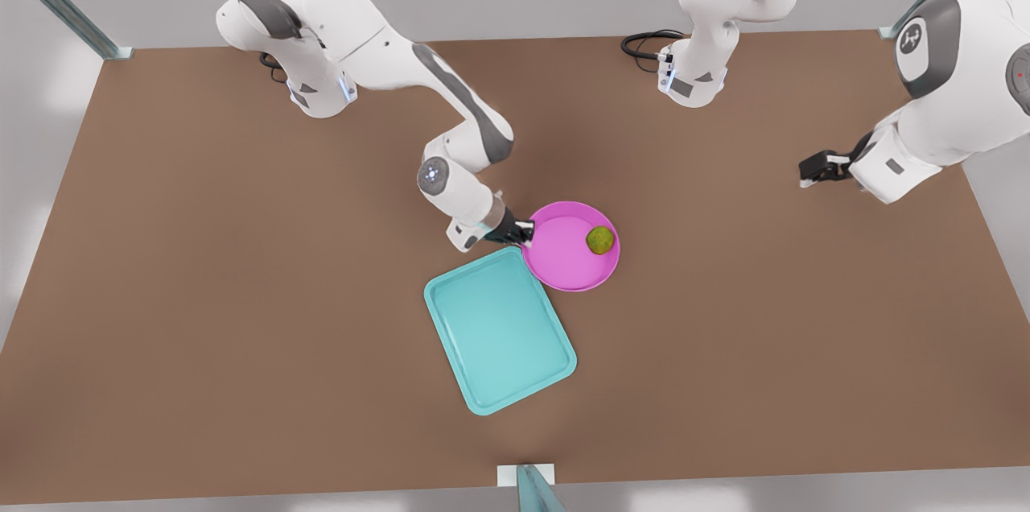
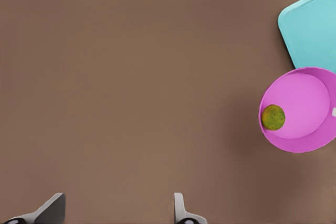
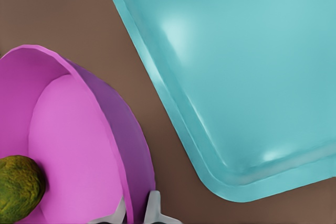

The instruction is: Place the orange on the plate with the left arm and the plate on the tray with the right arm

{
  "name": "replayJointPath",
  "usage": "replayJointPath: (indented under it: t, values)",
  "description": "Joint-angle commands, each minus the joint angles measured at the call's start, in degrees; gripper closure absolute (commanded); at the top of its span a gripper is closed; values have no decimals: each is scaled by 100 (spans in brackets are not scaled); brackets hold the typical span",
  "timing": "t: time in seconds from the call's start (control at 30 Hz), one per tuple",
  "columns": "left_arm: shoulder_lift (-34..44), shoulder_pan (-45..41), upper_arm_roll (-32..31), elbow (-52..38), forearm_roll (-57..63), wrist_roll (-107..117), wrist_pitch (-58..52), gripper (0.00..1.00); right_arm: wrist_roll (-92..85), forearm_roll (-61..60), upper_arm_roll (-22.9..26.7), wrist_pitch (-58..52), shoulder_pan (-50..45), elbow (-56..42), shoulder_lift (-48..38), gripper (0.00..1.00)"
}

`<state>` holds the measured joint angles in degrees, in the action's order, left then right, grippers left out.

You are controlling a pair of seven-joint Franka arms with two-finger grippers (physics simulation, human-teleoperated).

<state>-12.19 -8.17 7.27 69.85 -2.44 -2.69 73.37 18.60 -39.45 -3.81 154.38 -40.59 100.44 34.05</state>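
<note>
The yellow-green orange (image 1: pixel 600 240) (image 2: pixel 273 117) (image 3: pixel 18 187) lies inside the magenta plate (image 1: pixel 563 258) (image 2: pixel 304 103) (image 3: pixel 73 140), near the rim on the front view's right. My right gripper (image 1: pixel 523 232) (image 3: pixel 135 212) is shut on the plate's rim at the side facing the front view's left. The plate's near edge overlaps a corner of the teal tray (image 1: pixel 499 331) (image 2: pixel 312 30) (image 3: pixel 236 66). My left gripper (image 1: pixel 817 167) (image 2: pixel 116 213) waits open and holds nothing, far off at the front view's right above bare table.
The brown table (image 1: pixel 241 295) carries only these things. Both arm bases stand at the far edge, with a black cable (image 1: pixel 644 41) beside one. Metal frame posts (image 1: pixel 56 1) mark the corners.
</note>
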Motion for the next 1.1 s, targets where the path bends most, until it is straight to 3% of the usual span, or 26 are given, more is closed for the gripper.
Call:
replayJointPath:
  t: [0.0,0.23,0.5,0.53,0.57,0.77,0.8,0.83,0.87,0.97,1.03,1.07]
  values:
    - [50,26,38,-24,-221,-118,283,0,-75,26,3,-338,226,-77,-12,79]
    - [-82,35,20,-182,-160,-118,371,0,-1604,43,3,-1366,1721,-1149,752,79]
    - [-73,35,20,-147,-142,-118,362,0,-1868,34,-41,-1797,1888,-1343,867,79]
    - [-82,35,20,-147,-151,-118,353,0,-1886,34,-32,-1797,1888,-1343,893,28]
    - [-73,35,20,-147,-142,-118,353,0,-1991,26,-41,-1780,1888,-1352,911,0]
    - [-117,-9,-15,-147,253,-109,125,0,-2018,78,-15,-2025,2002,-1527,840,0]
    - [-143,-53,-50,-112,244,-101,133,0,-1991,420,82,-3025,2256,-1870,753,0]
    - [-240,-114,-59,-156,253,-92,168,0,-1991,1614,240,-4800,2546,-2677,735,0]
    - [-284,-228,-68,-147,244,-92,221,0,-2061,2511,240,-5918,2907,-3197,717,0]
    - [-469,-369,-68,-138,271,-74,300,0,-2141,4322,390,-7807,3127,-4208,209,0]
    - [-539,-378,-68,-112,271,-83,458,0,-2088,4622,495,-8284,3119,-4015,-1066,0]
    - [-530,-378,-59,-121,271,-74,458,0,-2035,4728,495,-8222,3136,-3233,-1778,0]
